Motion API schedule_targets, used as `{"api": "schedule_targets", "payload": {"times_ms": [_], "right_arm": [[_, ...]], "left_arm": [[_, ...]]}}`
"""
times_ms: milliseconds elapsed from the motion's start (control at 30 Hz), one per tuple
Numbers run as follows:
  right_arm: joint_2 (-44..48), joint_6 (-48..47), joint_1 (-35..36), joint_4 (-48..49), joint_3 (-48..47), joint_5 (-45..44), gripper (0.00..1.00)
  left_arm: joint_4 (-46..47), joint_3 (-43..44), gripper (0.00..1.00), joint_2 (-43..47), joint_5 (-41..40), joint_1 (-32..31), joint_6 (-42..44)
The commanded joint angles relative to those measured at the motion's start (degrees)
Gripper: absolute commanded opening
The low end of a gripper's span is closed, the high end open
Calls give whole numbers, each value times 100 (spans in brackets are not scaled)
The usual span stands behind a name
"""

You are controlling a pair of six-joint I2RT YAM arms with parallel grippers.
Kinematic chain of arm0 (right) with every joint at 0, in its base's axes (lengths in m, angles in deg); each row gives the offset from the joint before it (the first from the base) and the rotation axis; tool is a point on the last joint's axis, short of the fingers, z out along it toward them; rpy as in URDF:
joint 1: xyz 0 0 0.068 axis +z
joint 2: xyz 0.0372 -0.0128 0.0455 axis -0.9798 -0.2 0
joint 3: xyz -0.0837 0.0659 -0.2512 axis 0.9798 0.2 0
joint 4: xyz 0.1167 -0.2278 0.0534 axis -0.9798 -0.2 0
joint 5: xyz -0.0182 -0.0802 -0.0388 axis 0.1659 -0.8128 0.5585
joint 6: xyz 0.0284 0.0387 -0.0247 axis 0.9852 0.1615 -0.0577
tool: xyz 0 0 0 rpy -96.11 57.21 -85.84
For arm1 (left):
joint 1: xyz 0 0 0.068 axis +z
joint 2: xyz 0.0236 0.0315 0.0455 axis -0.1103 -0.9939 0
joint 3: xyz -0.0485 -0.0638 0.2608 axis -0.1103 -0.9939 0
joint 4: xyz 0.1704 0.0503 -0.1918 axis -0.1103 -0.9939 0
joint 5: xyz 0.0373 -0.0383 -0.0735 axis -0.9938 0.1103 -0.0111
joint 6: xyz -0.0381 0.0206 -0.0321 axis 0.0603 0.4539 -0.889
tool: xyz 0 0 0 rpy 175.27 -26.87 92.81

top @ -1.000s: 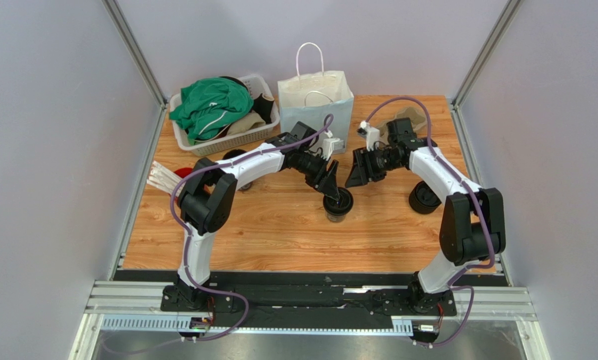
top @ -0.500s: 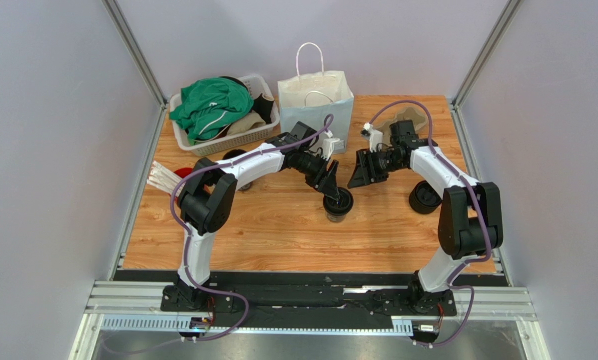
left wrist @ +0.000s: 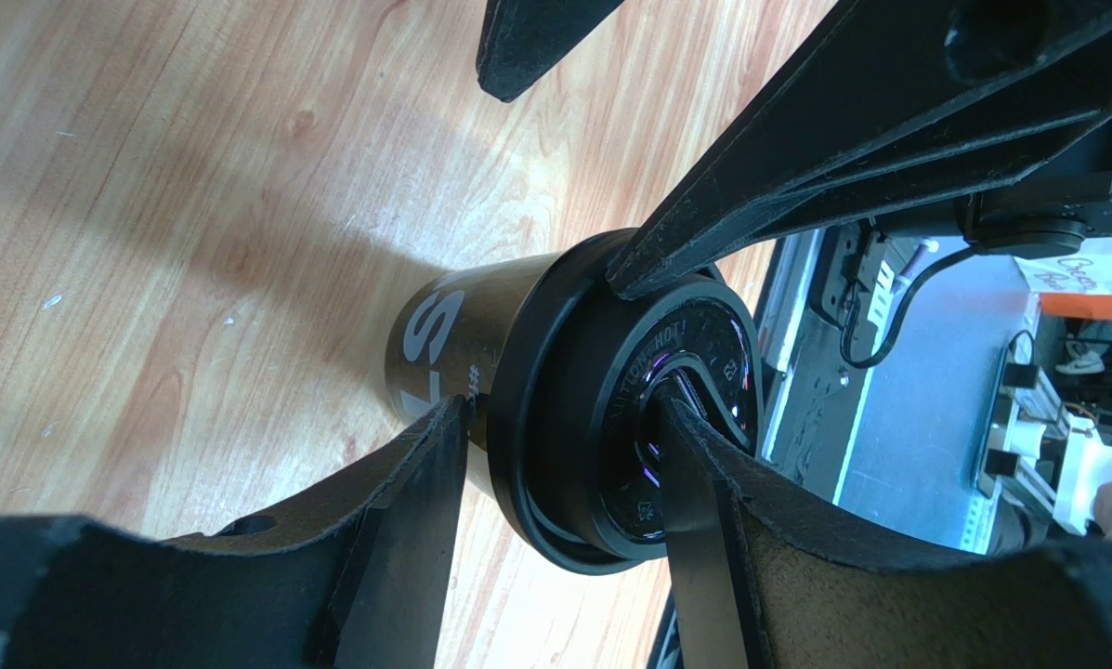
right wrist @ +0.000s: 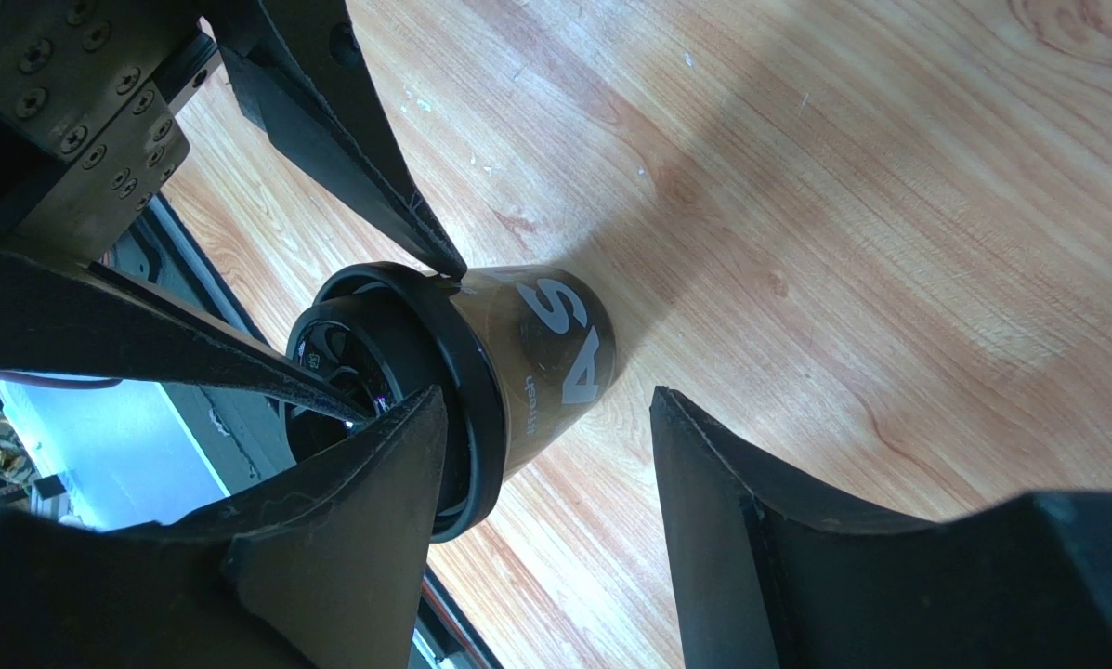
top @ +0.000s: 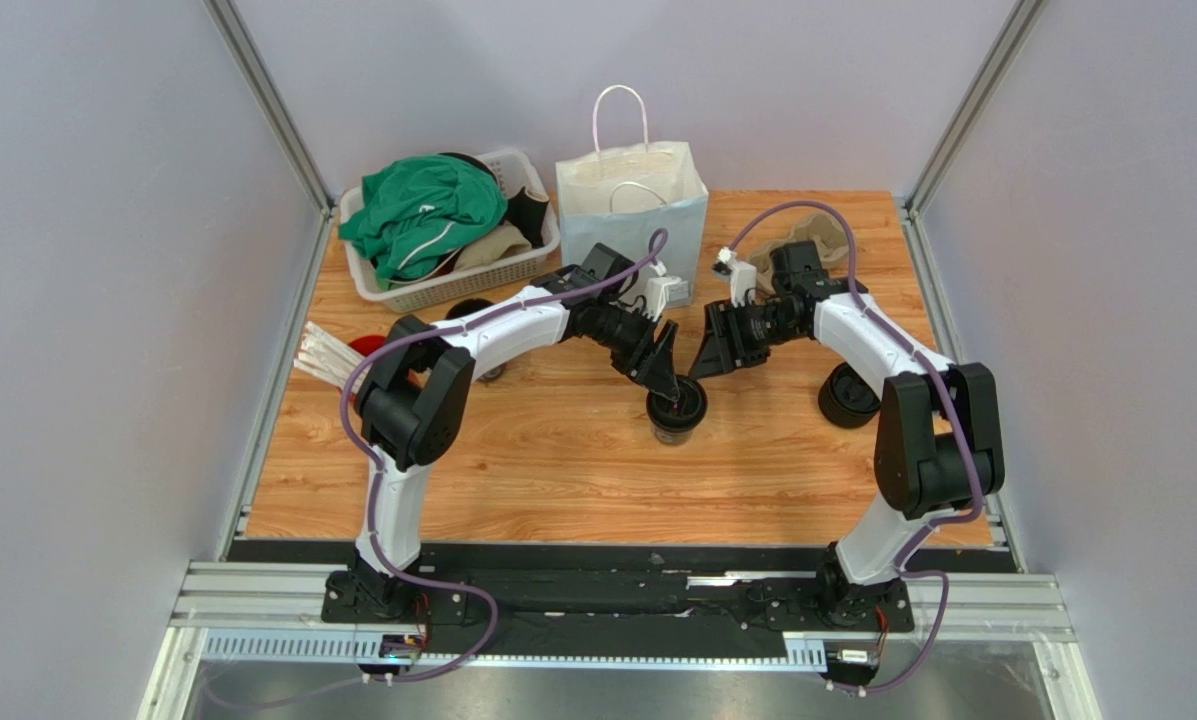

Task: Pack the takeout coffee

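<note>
The takeout coffee (top: 676,413), a see-through, brownish plastic cup with a black lid, stands upright mid-table. My left gripper (top: 667,387) reaches down to it from the upper left. In the left wrist view one finger touches the cup (left wrist: 429,328) just under the lid rim, the other presses on the lid's top, and the left gripper (left wrist: 561,411) is shut on it. My right gripper (top: 705,357) hangs open just right of the cup. In the right wrist view the cup (right wrist: 554,349) lies against its left finger, and the right gripper (right wrist: 547,393) clamps nothing.
A white paper bag (top: 634,203) stands open at the back centre, just behind both grippers. A basket of clothes (top: 447,225) sits at the back left. A red cup with white straws (top: 352,348) lies at the left, and a squat black round piece (top: 851,395) at the right.
My right gripper has moved down a little. The left arm and the cup have stayed put.
</note>
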Motion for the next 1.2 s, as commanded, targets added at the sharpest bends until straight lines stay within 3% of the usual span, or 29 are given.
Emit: {"api": "schedule_targets", "payload": {"times_ms": [0, 233, 1167], "right_arm": [[-92, -41, 138, -51, 13, 74, 59], [-136, -103, 200, -148, 31, -66, 57], [14, -349, 1009, -191, 338, -2008, 55]], "left_arm": [[-250, -209, 59, -147, -749, -81, 404], [-277, -244, 59, -77, -846, -72, 448], [-435, -305, 58, 64, -1127, -81, 624]]}}
